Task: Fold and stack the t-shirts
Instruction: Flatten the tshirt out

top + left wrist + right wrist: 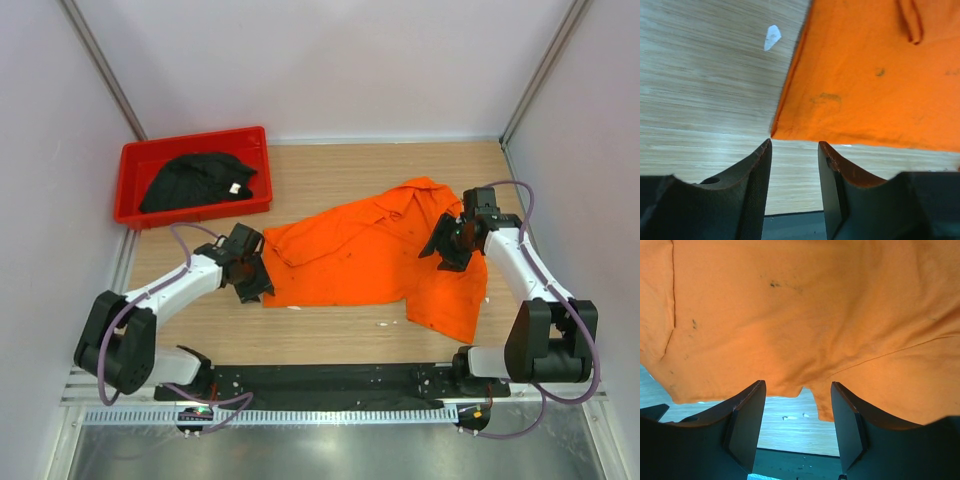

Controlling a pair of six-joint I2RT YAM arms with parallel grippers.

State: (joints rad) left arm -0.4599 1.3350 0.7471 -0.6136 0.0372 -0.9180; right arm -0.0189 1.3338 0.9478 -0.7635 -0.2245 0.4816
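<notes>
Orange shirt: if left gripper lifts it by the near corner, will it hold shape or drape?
Probably drapes: the orange shirt lies wrinkled and bunched, so it looks floppy. Likely light; the hem at the left gripper lies thin and flat on the table. Pushed, it would probably crumple rather than slide whole.

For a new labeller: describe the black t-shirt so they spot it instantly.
Start at the wooden table; its far left corner holds a red bin. The black t-shirt lies crumpled inside. Unlike the spread-out orange t-shirt, it is dark with a white tag.
</notes>
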